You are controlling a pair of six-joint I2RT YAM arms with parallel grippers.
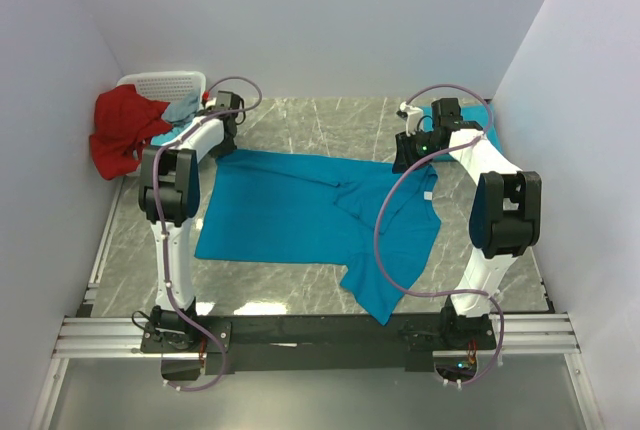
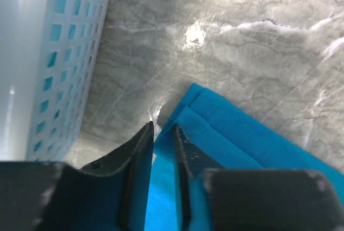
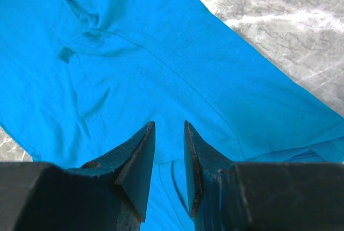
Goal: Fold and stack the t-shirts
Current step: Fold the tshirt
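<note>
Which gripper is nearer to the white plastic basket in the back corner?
Left. The left gripper sits right beside the basket, at the far-left corner of the t-shirt. The right gripper is far off on the opposite side, over the t-shirt's right part.

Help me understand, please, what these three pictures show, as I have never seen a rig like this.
This is a robot with two arms, the left arm and the right arm, bolted to the near edge of a marble table. The wide picture looks down from above and behind them. The other two come from cameras on the wrists, so each shows its own black two-fingered pincer: the left pincer and the right pincer. A teal t-shirt lies spread on the table. The left pincer is at one of its corners, beside a white basket with a red cloth hanging over it. The right pincer is near the shirt's far edge. Both stand nearly closed over cloth; whether they truly grip it is unclear.
</note>
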